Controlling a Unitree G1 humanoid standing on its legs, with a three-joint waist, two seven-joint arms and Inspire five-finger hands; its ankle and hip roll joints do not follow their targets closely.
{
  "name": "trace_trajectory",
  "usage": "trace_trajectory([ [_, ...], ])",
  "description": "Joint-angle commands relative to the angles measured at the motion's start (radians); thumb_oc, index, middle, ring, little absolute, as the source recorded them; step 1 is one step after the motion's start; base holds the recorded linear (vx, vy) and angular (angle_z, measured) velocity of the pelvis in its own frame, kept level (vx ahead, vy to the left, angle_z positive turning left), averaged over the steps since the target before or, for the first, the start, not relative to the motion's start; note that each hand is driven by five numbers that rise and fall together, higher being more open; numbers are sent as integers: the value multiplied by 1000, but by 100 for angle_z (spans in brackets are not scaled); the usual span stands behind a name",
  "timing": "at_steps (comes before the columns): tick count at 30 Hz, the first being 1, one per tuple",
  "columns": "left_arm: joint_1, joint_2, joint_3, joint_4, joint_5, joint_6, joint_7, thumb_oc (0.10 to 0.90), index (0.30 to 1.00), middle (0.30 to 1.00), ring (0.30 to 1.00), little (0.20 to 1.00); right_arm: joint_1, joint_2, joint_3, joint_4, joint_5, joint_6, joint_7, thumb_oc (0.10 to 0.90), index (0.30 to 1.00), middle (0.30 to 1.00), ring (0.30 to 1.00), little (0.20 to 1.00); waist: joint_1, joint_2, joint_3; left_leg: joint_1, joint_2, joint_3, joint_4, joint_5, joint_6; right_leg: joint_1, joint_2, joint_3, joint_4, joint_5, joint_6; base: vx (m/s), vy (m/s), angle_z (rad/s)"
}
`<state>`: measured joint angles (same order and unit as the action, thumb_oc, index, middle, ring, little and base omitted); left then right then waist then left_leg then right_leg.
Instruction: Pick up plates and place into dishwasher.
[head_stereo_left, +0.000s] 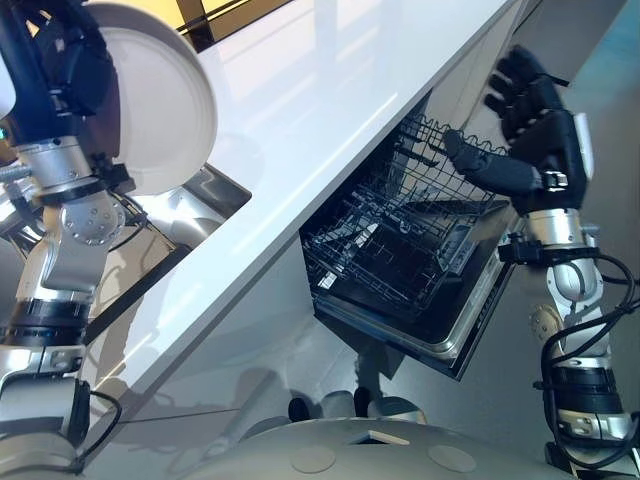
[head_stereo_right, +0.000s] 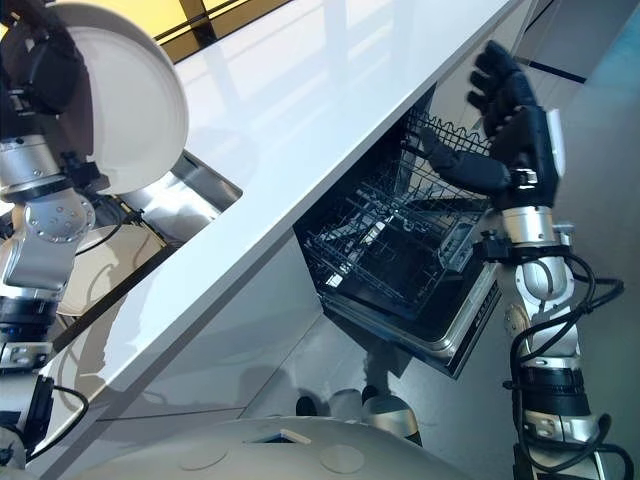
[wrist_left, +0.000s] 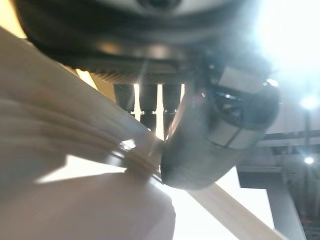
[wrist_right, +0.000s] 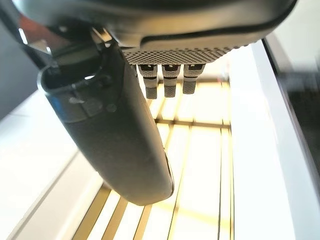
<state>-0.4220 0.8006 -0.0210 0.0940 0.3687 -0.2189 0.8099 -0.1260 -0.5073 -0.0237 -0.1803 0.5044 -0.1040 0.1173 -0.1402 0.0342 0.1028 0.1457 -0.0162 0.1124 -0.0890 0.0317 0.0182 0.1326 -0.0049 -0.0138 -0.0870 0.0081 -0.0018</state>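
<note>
My left hand (head_stereo_left: 62, 62) is raised at the upper left, shut on a white plate (head_stereo_left: 162, 102) that stands on edge above the sink. In the left wrist view the thumb (wrist_left: 220, 135) presses on the plate's rim (wrist_left: 75, 165). The dishwasher (head_stereo_left: 470, 320) stands open under the counter, its black wire rack (head_stereo_left: 400, 235) pulled out and holding no plates that I can see. Held up beside the rack's far right corner, my right hand (head_stereo_left: 535, 120) is open and holds nothing. Its fingers (wrist_right: 167, 82) are straight in the right wrist view.
A long white countertop (head_stereo_left: 330, 90) runs between the sink (head_stereo_left: 195, 205) and the dishwasher, overhanging the rack. Another pale round dish (head_stereo_right: 105, 268) lies low in the sink below the left arm. Grey floor (head_stereo_left: 300, 360) lies beneath the dishwasher door.
</note>
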Motion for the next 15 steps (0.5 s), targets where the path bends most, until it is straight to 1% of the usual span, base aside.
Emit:
trace_trajectory([
  [1,-194,33,-35,50,61,-36,128,100,300,300,300,200,-175,-23,5,-143,142,-23,45,800,900,900,900,900,27,13,-93,3,-39,-15,12,-97,12,-63,48,-52,176,-132,37,20,-34,2],
  [4,-213,14,-61,65,68,-57,169,100,300,300,300,200,-217,11,48,-156,199,23,49,800,900,900,900,900,38,9,-97,3,-41,-19,13,-97,10,-58,47,-63,170,-132,36,17,-29,4],
  [9,-242,-22,-112,63,93,-65,192,100,300,300,300,200,-264,59,118,-151,271,67,43,800,900,900,900,900,52,4,-105,7,-43,-31,11,-101,7,-44,47,-72,153,-142,35,33,-20,5],
  [10,-253,-30,-127,65,97,-65,201,100,300,300,300,200,-278,72,136,-149,289,85,38,800,900,900,900,900,56,3,-105,-1,-43,-32,14,-93,5,-47,47,-74,149,-133,33,-5,-26,11],
  [15,-281,-64,-174,81,119,-64,238,100,300,300,300,200,-319,116,202,-125,324,113,10,800,900,900,900,900,67,-1,-109,2,-45,-44,11,-96,3,-37,48,-79,137,-137,32,23,-14,2],
])
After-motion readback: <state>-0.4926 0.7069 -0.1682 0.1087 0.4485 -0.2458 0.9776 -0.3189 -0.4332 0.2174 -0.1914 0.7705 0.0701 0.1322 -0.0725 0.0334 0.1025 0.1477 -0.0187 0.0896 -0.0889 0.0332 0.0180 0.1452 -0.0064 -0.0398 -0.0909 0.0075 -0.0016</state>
